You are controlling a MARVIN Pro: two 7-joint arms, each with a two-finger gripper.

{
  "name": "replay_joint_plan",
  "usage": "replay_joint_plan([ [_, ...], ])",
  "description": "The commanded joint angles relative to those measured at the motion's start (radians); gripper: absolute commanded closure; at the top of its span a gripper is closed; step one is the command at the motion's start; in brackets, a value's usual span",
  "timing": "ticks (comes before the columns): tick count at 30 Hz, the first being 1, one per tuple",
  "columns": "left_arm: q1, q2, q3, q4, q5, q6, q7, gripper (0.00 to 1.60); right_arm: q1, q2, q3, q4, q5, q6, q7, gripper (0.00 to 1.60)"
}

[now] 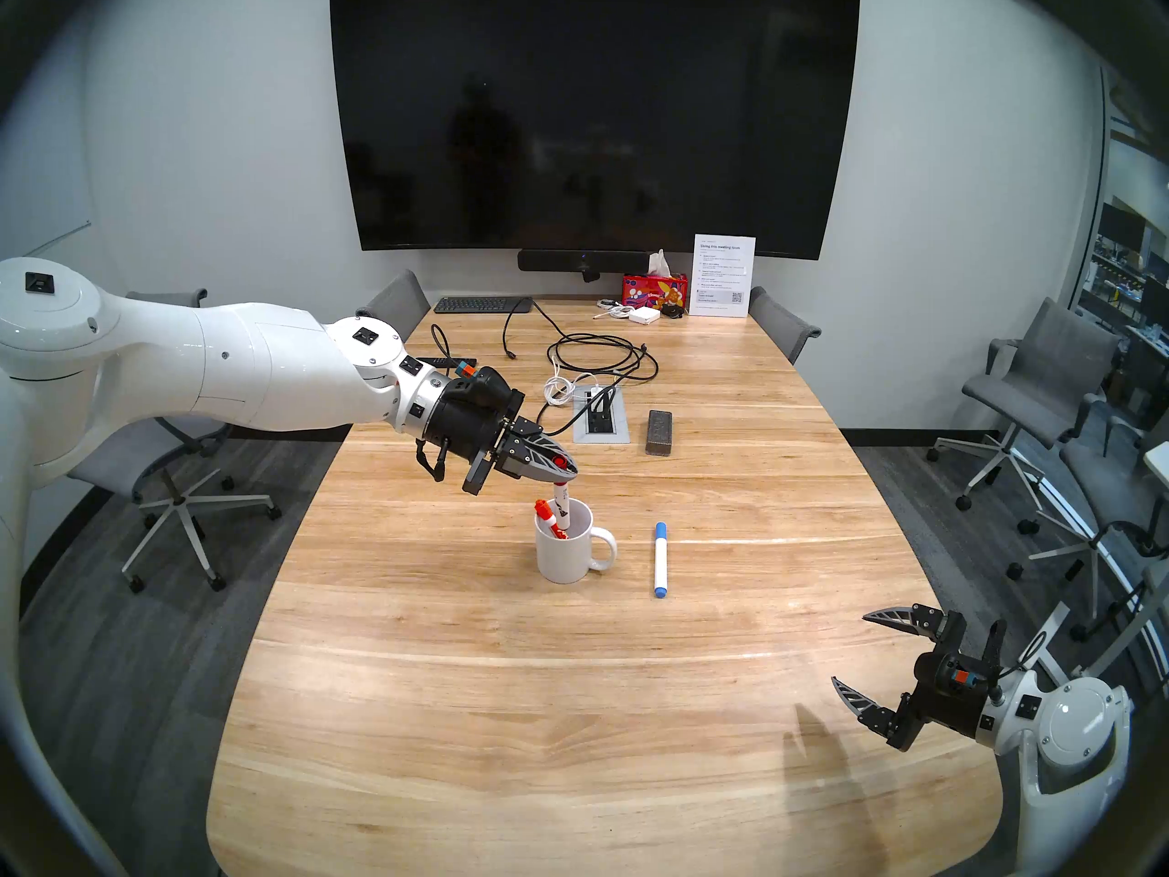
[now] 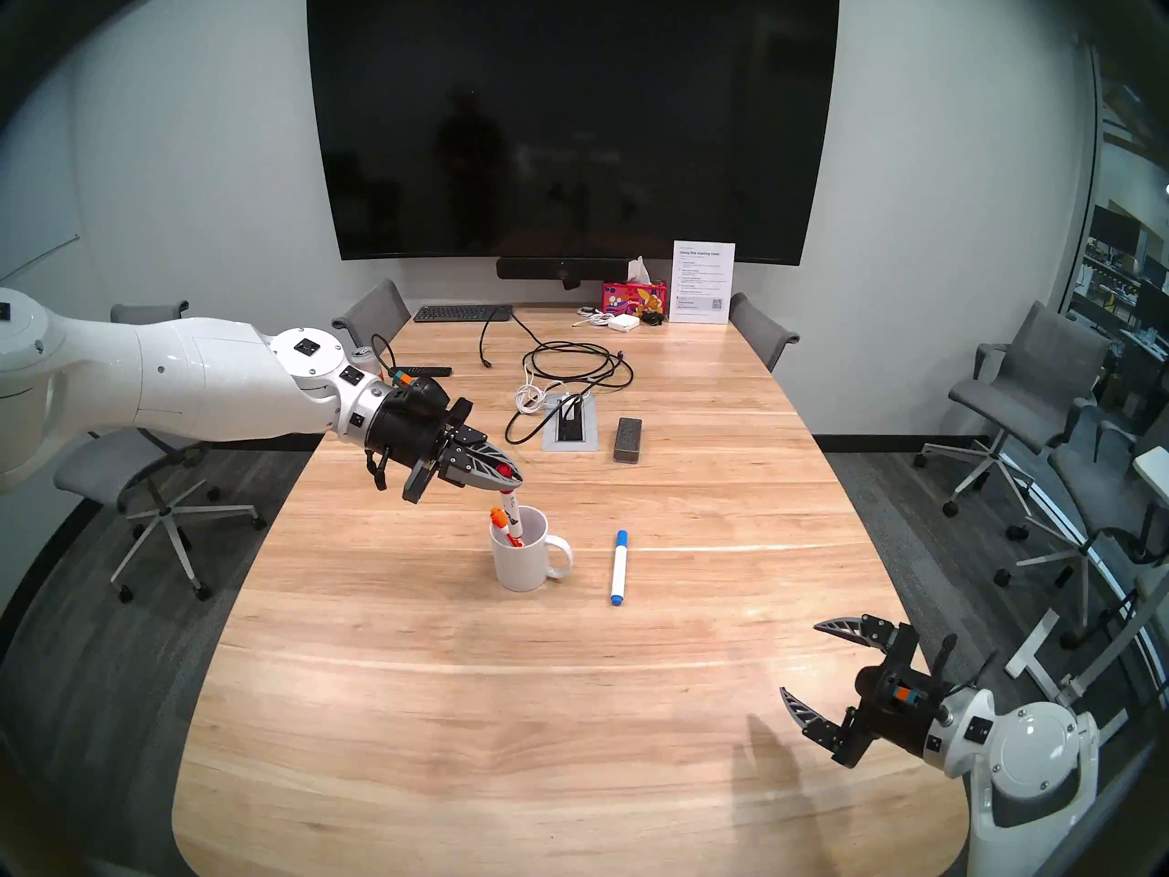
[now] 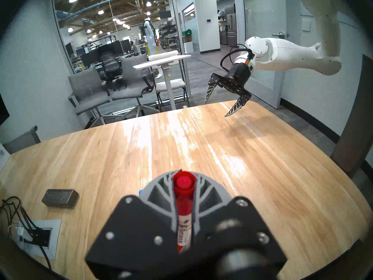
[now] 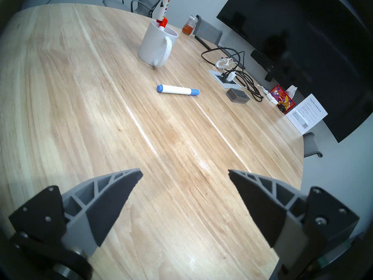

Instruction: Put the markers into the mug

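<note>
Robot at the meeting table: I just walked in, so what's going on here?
The left gripper is shut on a red-capped white marker, holding it upright with its lower end inside the plain white ceramic mug. An orange-capped marker already stands in there. The blue-capped white marker lies on the wooden table. The right gripper hangs open.

Glossy white arms [image 1: 190,376], black wrists, grey ribbed fingers [image 4: 113,194]
</note>
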Motion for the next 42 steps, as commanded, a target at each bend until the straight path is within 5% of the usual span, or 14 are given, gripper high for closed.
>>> replay_joint_plan([
  [1,0.013,-0.010,-0.008,0.034,-0.018,0.006,0.003,1.60,0.003,0.002,0.000,-0.014,0.004,0.002,0.003,0.00],
  [16,0.147,-0.044,0.020,0.116,-0.039,0.020,0.007,1.60,0.003,0.002,0.000,-0.014,0.004,0.002,0.002,0.00],
  [26,0.170,-0.048,0.035,0.136,-0.034,0.040,0.032,1.60,0.003,0.002,0.000,-0.014,0.004,0.002,0.003,0.00],
  [28,0.171,-0.046,0.034,0.137,-0.034,0.037,0.029,0.84,0.003,0.002,0.000,-0.014,0.004,0.002,0.003,0.00],
  [29,0.171,-0.044,0.035,0.135,-0.033,0.037,0.032,0.23,0.003,0.002,0.000,-0.014,0.004,0.002,0.003,0.00],
  [30,0.168,-0.039,0.036,0.127,-0.033,0.039,0.044,0.00,0.003,0.002,0.000,-0.014,0.004,0.002,0.003,0.00],
  [42,0.120,0.047,0.059,0.034,-0.009,0.040,0.067,0.00,0.003,0.002,0.000,-0.014,0.004,0.002,0.002,0.00],
])
